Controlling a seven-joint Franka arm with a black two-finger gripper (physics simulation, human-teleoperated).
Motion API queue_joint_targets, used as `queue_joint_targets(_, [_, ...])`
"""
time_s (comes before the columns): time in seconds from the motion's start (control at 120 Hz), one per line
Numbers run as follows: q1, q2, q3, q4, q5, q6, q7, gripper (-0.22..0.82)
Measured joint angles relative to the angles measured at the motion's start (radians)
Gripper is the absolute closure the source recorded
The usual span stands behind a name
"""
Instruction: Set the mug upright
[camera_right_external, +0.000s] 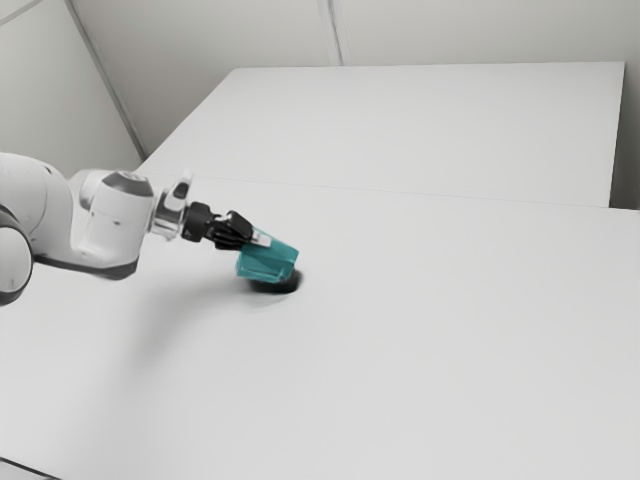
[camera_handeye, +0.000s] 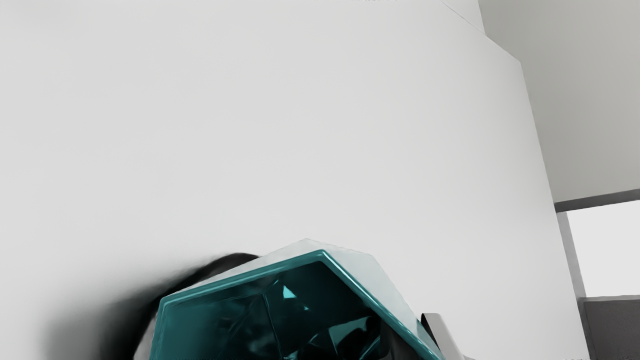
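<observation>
Fingers (camera_handeye: 436, 332) pinched on wall of tilted mug (camera_right_external: 266, 262)

One finger is seen outside the mug's wall; a dark shape, read as the other, is seen within the rim. The wall is taken to be pinched between them by the black gripper (camera_right_external: 262, 239). The inner finger is partly hidden by the teal wall, so its full contact line cannot be traced.

The mug, teal and faceted, is held tilted, its mouth turned toward the gripper. Dark shadow (camera_right_external: 288, 285) is cast just beside and under its lower edge; whether the table (camera_right_external: 430, 330) is touched there cannot be told.

Surroundings: the white arm (camera_right_external: 115, 215) is extended from the exterior view's left. The pale tabletop is crossed by a thin seam (camera_right_external: 340, 187) on the far side of the mug, with a far section (camera_right_external: 420, 125) beyond it. Pale walls (camera_right_external: 190, 40) are noted behind, one marked by a vertical strip (camera_right_external: 336, 35). A dark line (camera_right_external: 30, 468) is visible at the near left corner of the exterior view. Past the table's edge, a bright panel (camera_handeye: 605, 250) and a dark grey panel (camera_handeye: 612, 325) are recorded in the wrist view.
</observation>
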Motion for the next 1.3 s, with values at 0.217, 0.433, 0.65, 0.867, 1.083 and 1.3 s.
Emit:
queue_joint_targets(0.217, [-0.002, -0.011, -0.024, 0.081, 0.158, -0.001, -0.042, 0.77])
queue_joint_targets(0.433, [-0.003, -0.057, -0.048, 0.119, 0.440, -0.008, -0.156, 0.78])
queue_joint_targets(0.65, [-0.014, -0.126, -0.105, 0.121, 0.715, -0.009, -0.305, 0.78])
queue_joint_targets(0.867, [-0.053, -0.180, -0.139, 0.105, 0.907, -0.003, -0.472, 0.78])
queue_joint_targets(1.083, [-0.059, -0.238, -0.167, 0.026, 0.985, 0.022, -0.621, 0.78])
queue_joint_targets(1.3, [-0.057, -0.265, -0.212, -0.032, 1.090, 0.064, -0.758, 0.78])
